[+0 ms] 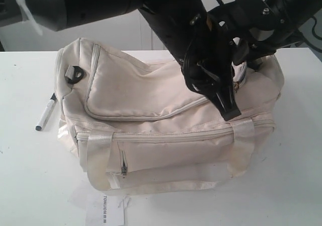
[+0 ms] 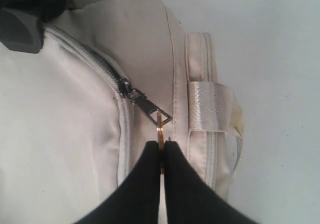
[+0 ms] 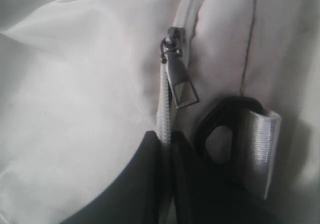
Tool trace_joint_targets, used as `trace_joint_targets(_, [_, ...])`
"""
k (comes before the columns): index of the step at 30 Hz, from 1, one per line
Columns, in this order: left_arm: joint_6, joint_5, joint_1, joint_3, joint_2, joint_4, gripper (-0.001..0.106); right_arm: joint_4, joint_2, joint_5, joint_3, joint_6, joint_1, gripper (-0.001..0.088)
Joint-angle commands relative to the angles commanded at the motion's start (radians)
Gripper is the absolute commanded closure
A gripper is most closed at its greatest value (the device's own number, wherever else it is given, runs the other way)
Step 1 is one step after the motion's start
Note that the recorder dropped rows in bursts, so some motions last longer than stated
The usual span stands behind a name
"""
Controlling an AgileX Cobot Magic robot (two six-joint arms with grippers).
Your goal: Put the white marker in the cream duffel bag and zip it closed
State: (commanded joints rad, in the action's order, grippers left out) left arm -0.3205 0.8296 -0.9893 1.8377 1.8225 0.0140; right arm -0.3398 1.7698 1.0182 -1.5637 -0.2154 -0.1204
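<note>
Nearest to us is the left arm, a broad dark shape across the top of the exterior view, reaching over to the right half of the cream duffel bag. We count two arms, one bag, one white marker and one paper tag.

The bag sits in the middle of the white desk with its curved top flap lying flat. Two satin strap ends cross its front. The marker lies outside the bag on the desk, just beside the bag's left end as the exterior view shows it, black end toward the bag. The tag lies on the desk at the bag's front edge.

The left gripper has its fingers pressed together on a thin gold ring. The ring hangs from the pull of a dark zip slider on the top flap, close to a satin strap loop.

The right gripper has its fingers almost together, with only the pale zip tape pinched between them. Just beyond the tips sits a second dark slider, its flat pull lying free of the fingers. One black buckle with a satin strap lies right beside this gripper.
</note>
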Motion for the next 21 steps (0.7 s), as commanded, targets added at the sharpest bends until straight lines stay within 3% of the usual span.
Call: trace_joint_targets(21, [0.006,0.084,0.000,0.000,0.000,-0.008,0.105,0.004,0.000,-0.002,0.000,0.000,0.000,0.0868])
